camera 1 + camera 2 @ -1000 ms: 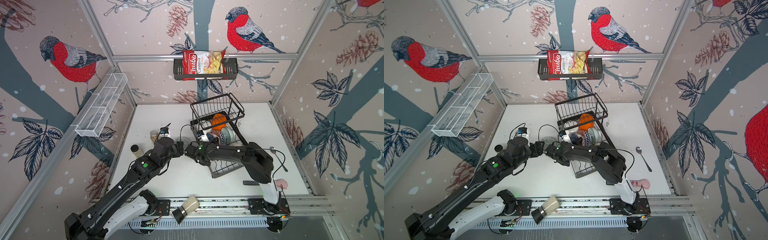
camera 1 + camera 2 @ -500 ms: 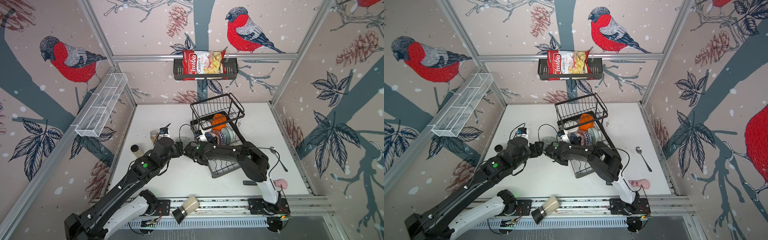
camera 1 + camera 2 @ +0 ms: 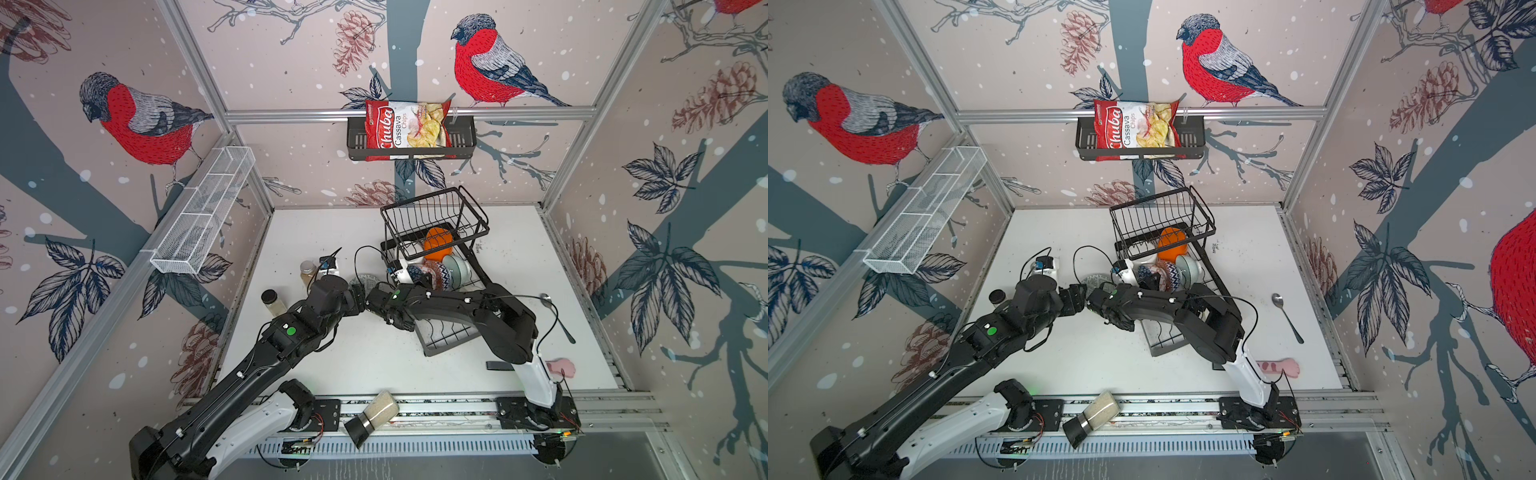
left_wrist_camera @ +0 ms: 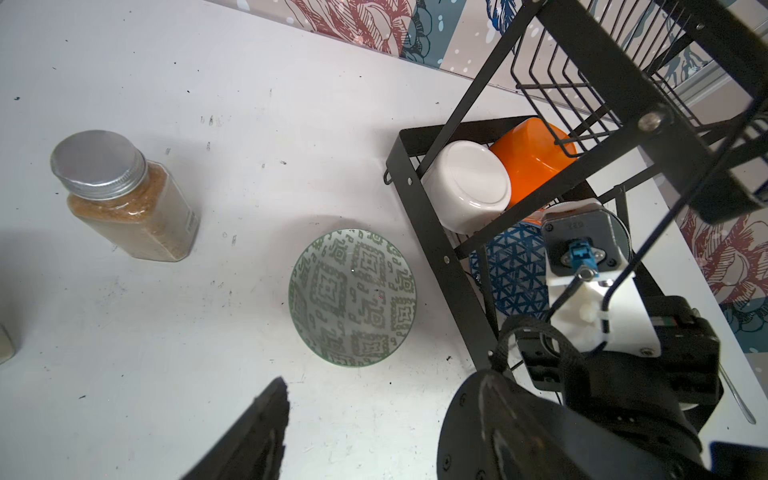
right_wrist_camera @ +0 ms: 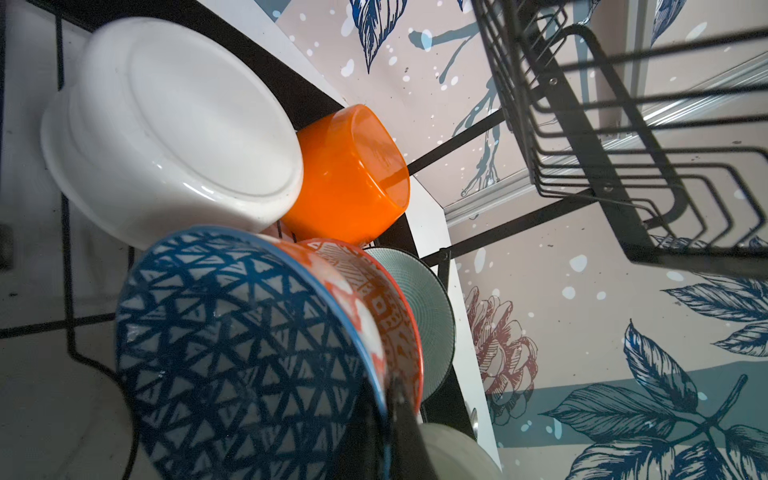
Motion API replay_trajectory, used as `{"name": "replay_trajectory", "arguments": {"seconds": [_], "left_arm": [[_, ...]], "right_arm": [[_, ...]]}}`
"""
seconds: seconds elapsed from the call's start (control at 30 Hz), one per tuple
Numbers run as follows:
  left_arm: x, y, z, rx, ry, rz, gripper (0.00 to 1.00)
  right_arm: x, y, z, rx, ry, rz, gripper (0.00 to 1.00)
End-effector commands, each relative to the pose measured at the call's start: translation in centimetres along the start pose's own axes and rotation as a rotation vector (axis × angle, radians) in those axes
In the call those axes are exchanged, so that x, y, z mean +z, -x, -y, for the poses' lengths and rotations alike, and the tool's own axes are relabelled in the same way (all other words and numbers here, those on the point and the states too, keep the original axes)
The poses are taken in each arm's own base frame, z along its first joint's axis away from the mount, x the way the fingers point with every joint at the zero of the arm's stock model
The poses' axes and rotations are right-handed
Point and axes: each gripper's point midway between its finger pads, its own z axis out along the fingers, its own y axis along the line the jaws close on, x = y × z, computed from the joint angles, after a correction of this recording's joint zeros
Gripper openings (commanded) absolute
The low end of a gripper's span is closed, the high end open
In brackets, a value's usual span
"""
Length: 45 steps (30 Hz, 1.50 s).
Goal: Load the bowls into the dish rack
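- White worktop, bird-papered walls; dish rack near the back edge.
- Right gripper looks clamped on the blue-patterned bowl by its rim, inside the rack. Seat it against the orange-red bowl before releasing.
- Left gripper has its jaws apart over the green-patterned bowl, which sits on the worktop just beside the rack. Arms crowd; best wait.

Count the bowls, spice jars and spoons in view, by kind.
Bowls in clear view: 6 (green-patterned, white, orange, blue, orange-red, teal)
Spice jars: 3
Spoon: 1
Total: 10
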Motion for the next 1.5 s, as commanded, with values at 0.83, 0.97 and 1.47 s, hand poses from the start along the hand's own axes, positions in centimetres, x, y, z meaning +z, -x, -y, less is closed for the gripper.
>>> {"name": "replay_trajectory", "arguments": {"seconds": [0.83,0.97,1.47], "left_arm": [[0.2,-0.3,0.3,0.0,-0.02,-0.004,0.72],[0.3,-0.4,0.2,0.001,-0.018,-0.006,0.72],[0.4,-0.3,0.3,0.007,-0.018,-0.005,0.72]], "right_arm": [[-1.0,0.0,-2.4,0.029,0.094,-0.023,0.36],[-1.1,0.2,-2.3,0.036,0.097,-0.021,0.48],[-1.7,1.1,-1.3,0.087,0.145,-0.012,0.81]]}}
